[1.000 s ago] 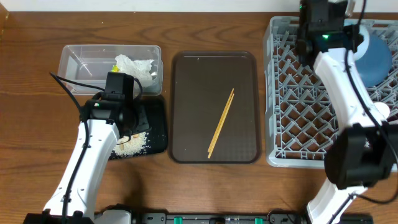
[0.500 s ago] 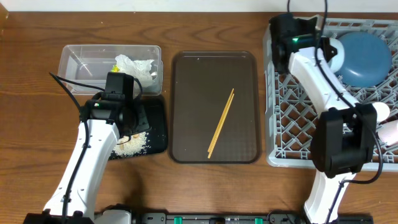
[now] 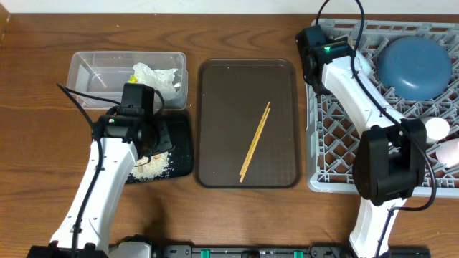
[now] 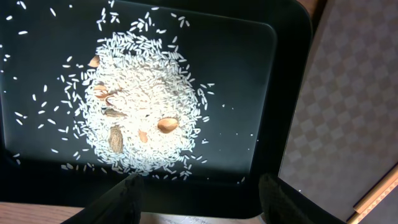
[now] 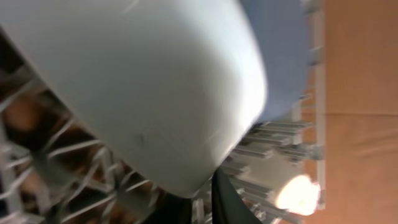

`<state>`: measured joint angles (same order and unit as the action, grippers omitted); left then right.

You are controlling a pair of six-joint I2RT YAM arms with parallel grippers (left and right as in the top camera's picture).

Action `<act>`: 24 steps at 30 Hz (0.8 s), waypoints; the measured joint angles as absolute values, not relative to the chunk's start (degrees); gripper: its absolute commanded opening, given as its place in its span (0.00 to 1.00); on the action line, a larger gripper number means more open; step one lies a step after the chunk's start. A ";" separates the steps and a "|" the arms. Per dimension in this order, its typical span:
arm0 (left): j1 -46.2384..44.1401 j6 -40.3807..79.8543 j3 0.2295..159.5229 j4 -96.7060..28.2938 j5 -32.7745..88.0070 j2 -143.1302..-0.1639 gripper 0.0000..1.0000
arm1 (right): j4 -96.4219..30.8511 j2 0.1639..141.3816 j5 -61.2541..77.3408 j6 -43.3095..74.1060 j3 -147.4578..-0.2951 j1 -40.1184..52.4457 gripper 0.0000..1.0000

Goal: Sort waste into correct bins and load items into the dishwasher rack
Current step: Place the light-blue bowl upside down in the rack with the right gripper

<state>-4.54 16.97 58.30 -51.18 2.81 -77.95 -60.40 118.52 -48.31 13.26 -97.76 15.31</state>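
Here, chopsticks [image 3: 254, 142] well inside brown tray [image 3: 222, 107] rim, rice [image 4: 140, 118] heaped mid black tray [image 4: 291, 68].

Overhead is bright and even, lit from above. I get only soft, faint shadows on the wood beside the left arm [image 3: 93, 193], toward the near edge of the tabletop. The brown serving tray [image 3: 222, 143] has a mild sheen, no hard glare, all sharp.

Left wrist view is crisp on the rice pile [image 4: 140, 106]. The black tray [image 4: 249, 74] shows a faint grey sheen. The left gripper [image 4: 199, 202] fingers [image 4: 121, 198] are dark and soft at the bottom.

Right wrist view is blurred all over. The pale bowl [image 5: 137, 81] is too close and out of focus, the dishwasher rack [image 5: 273, 149] pegs are smeared, and there's a blown-out spot [image 5: 297, 190] low right.
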 measured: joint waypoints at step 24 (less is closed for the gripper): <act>-4.54 17.80 58.30 -51.18 2.81 -77.95 0.73 | -64.49 104.49 3.46 12.73 -97.65 20.29 0.49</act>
<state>-4.54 17.80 58.30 -51.18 2.81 -77.95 -64.49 104.49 3.46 12.73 -97.65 20.29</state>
